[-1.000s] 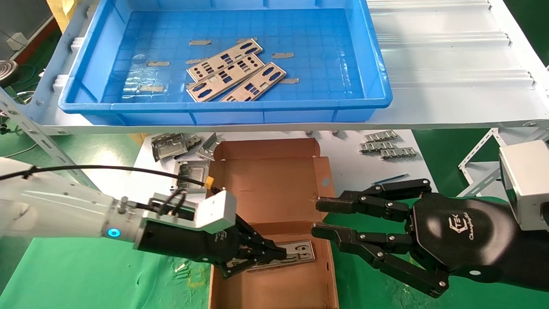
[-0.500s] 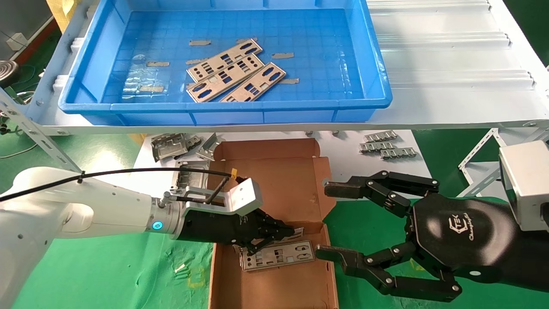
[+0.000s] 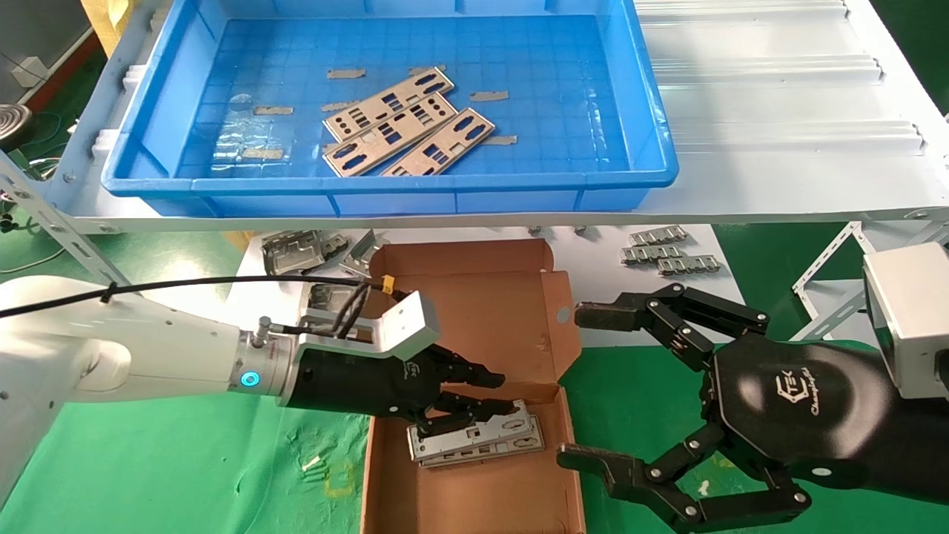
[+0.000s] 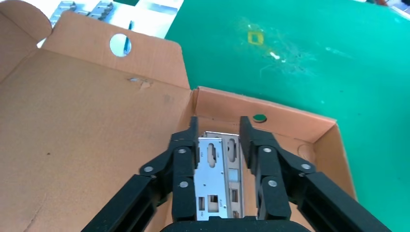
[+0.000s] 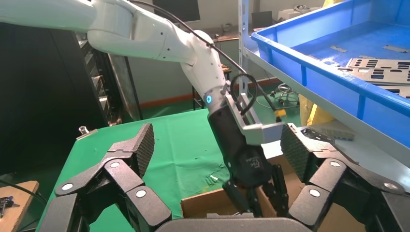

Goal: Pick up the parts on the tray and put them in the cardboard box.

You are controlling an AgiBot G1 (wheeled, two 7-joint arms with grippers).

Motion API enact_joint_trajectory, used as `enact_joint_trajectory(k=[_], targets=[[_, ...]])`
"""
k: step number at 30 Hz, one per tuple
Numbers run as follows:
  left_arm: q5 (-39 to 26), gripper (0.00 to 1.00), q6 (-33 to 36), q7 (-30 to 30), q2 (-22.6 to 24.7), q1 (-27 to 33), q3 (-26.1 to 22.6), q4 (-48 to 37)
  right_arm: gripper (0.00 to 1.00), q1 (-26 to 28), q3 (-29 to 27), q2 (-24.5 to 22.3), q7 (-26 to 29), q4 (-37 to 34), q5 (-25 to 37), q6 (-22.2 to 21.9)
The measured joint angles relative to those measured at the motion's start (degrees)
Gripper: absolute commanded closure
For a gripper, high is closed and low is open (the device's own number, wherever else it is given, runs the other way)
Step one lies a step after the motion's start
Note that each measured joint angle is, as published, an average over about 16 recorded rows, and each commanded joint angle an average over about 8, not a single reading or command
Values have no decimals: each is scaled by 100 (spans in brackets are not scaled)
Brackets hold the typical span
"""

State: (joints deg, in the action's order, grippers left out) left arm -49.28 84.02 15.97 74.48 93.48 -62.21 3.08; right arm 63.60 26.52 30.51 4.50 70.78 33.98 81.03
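Observation:
Three silvery punched plates (image 3: 389,122) lie overlapping in the blue tray (image 3: 385,182) on the upper shelf. The open cardboard box (image 3: 474,326) sits below on the green mat. Two more plates (image 3: 482,441) lie stacked flat on the box floor. My left gripper (image 3: 506,393) is inside the box just above them, open and empty. In the left wrist view the plates (image 4: 215,169) show between the spread fingers of my left gripper (image 4: 220,123). My right gripper (image 3: 577,386) hovers by the box's right wall, open wide and empty.
Bent grey metal frames (image 3: 296,252) lie left of the box's lid. Short toothed strips (image 3: 667,252) lie behind on the right. The white shelf (image 3: 778,111) holding the tray overhangs the far side. Green mat (image 3: 185,475) surrounds the box.
My left gripper has opened and let go of a plate, which now lies on the other plate in the box. My right gripper's fingers have spread much wider.

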Motion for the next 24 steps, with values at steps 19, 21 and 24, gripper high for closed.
enact_joint_trajectory(k=[19, 21, 24], targets=[[607, 0, 769, -37, -838, -137, 320, 674, 0, -1, -1, 0, 0, -1, 0, -1], [630, 0, 773, -31, -869, -159, 336, 719, 0, -1, -1, 0, 0, -1, 0, -2], [651, 0, 777, -43, -908, -194, 369, 785, 0, -1, -1, 0, 0, -1, -1, -2]])
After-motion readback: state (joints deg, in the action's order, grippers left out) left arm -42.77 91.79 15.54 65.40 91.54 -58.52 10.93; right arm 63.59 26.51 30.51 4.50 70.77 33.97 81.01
